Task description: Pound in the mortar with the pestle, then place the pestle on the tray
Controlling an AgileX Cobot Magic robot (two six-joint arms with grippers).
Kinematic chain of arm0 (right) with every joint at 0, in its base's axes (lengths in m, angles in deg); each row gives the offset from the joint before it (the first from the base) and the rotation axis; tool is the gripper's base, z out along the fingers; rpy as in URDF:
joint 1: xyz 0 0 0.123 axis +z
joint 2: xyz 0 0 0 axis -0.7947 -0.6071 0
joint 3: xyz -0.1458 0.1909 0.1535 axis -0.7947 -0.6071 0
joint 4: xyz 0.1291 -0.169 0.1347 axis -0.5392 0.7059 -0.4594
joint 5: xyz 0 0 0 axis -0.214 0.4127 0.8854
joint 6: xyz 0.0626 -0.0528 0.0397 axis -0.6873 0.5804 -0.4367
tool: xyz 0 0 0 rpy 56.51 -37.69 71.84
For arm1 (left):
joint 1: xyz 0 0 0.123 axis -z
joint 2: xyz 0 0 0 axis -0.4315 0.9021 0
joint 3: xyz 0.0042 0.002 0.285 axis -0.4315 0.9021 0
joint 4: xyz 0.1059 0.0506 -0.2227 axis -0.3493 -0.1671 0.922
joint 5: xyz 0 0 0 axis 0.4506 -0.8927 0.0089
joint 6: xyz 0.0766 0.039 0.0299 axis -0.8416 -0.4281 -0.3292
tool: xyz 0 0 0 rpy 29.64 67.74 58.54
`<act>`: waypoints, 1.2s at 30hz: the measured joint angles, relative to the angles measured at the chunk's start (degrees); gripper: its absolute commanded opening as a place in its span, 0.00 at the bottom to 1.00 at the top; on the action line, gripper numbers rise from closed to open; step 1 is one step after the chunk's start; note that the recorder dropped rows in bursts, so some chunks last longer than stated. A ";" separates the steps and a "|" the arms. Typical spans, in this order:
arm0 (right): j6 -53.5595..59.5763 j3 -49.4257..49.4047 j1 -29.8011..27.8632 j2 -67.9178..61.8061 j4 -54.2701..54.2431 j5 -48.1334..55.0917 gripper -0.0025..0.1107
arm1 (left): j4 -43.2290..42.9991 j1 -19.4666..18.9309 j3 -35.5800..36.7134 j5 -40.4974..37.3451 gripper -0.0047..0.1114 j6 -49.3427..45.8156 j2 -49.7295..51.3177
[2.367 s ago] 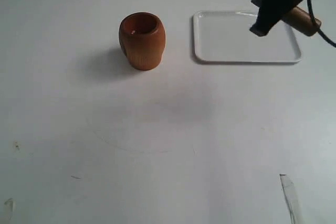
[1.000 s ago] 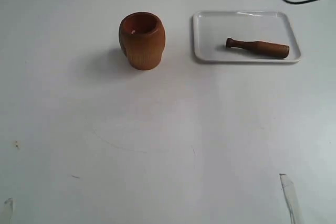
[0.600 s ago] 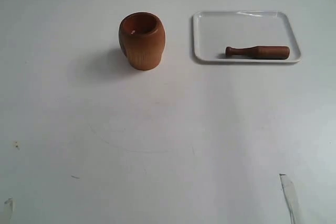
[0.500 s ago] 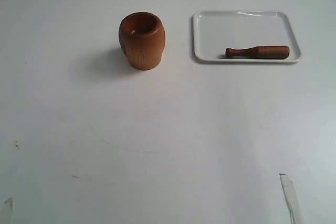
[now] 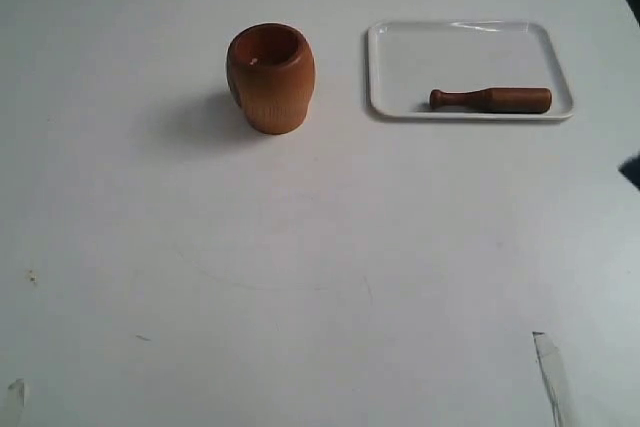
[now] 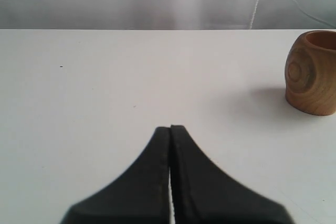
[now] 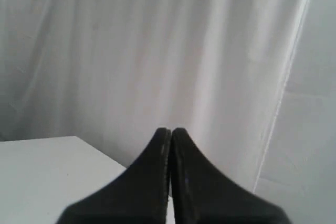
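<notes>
The orange-brown mortar (image 5: 270, 77) stands upright on the white table, left of the tray; it also shows in the left wrist view as the mortar (image 6: 312, 73). The reddish-brown pestle (image 5: 490, 99) lies flat along the near side of the white tray (image 5: 455, 47), knob toward the mortar. My left gripper (image 6: 170, 128) is shut and empty, raised well over bare table, well apart from the mortar. My right gripper (image 7: 171, 130) is shut and empty, pointing at a white curtain beyond the table corner. Only a dark sliver of the right arm (image 5: 630, 169) shows at the exterior view's right edge.
A white curtain (image 7: 157, 51) hangs behind the table. The table's far corner (image 7: 52, 171) shows in the right wrist view. A strip of clear tape (image 5: 552, 377) lies near the front right of the table.
The right gripper let go of the pestle, which came to rest on the tray and rolled slightly nearer its front rim. The right arm then pulled away out of the exterior view.
</notes>
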 measured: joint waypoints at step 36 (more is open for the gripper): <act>-15.44 -17.37 0.00 26.97 -15.08 42.19 0.02 | 0.00 0.00 0.00 0.00 0.04 0.00 0.00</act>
